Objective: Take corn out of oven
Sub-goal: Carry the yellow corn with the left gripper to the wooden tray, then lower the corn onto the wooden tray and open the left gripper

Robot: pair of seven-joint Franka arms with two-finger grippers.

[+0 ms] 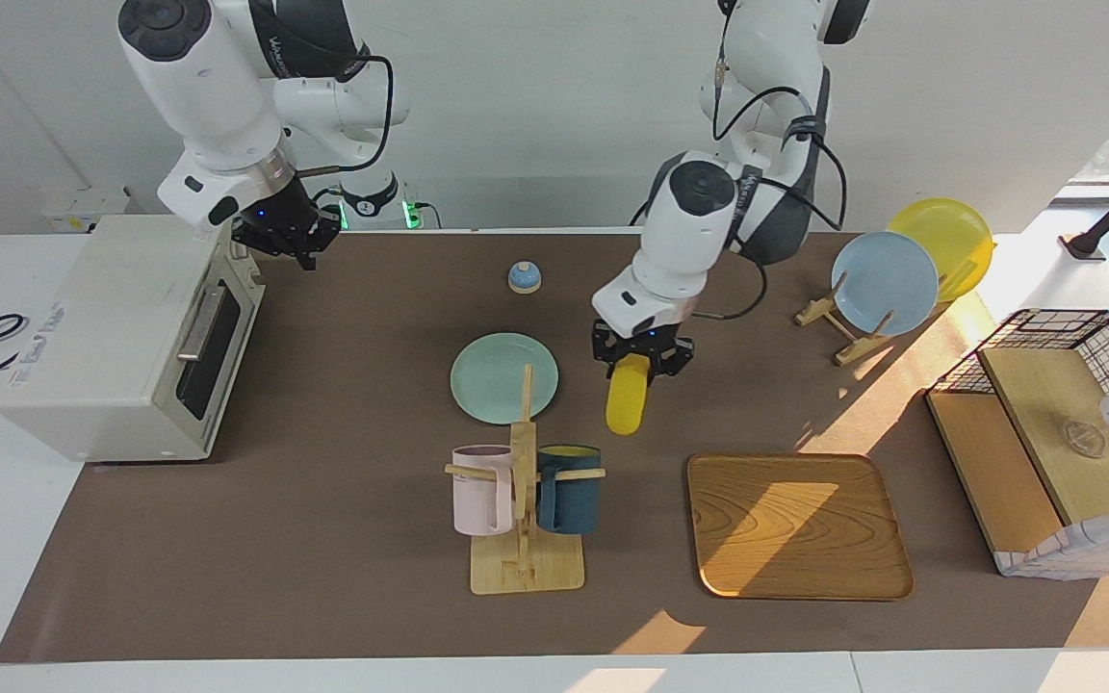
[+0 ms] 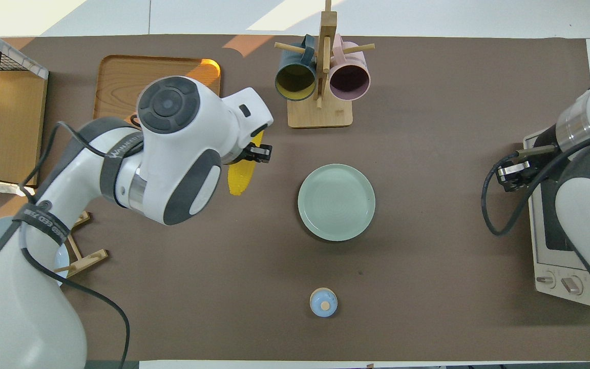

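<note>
The corn (image 1: 628,402), a bright yellow cob, is held level in my left gripper (image 1: 633,366), which is shut around its middle. It is up in the air over the brown mat between the green plate (image 1: 502,377) and the wooden tray (image 1: 795,525). In the overhead view the corn (image 2: 238,178) shows partly under the left arm and gripper (image 2: 255,154). The white oven (image 1: 112,327) stands at the right arm's end of the table with its glass door shut; it also shows in the overhead view (image 2: 556,251). My right gripper (image 1: 287,241) waits over the oven's top corner by the door.
A mug rack (image 1: 524,500) with a pink and a dark blue mug stands farther from the robots than the green plate. A small blue bell (image 1: 524,276) lies nearer to the robots. A plate stand (image 1: 887,282) and a wire-mesh wooden box (image 1: 1055,452) are at the left arm's end.
</note>
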